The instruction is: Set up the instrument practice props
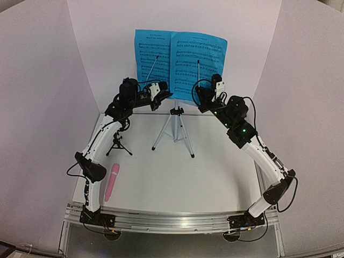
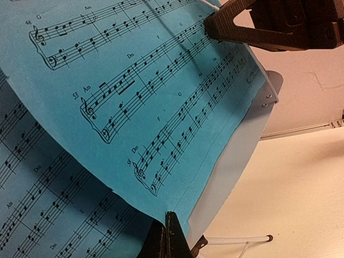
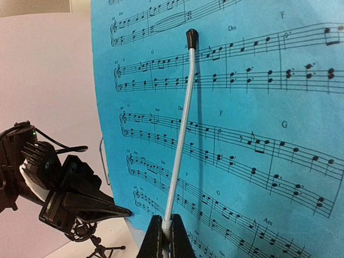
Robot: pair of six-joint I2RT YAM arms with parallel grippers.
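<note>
You have a white counter [image 1: 215, 172] as the working surface, matte and unmarked. A pale, lilac-tinted backdrop [image 1: 37, 107] wraps it on the left, rear and right, curving in at the corners. An aluminium rail [image 1: 172, 221] runs along the counter's near edge. Black cables [image 1: 293, 196] loop beside the rail at both ends.

Your arms are white-shelled with black joints and black wrists; thin black cables loop beside each. Behind the right gripper [image 1: 206, 97] a green light glows. Both grippers' fingers are black.
</note>
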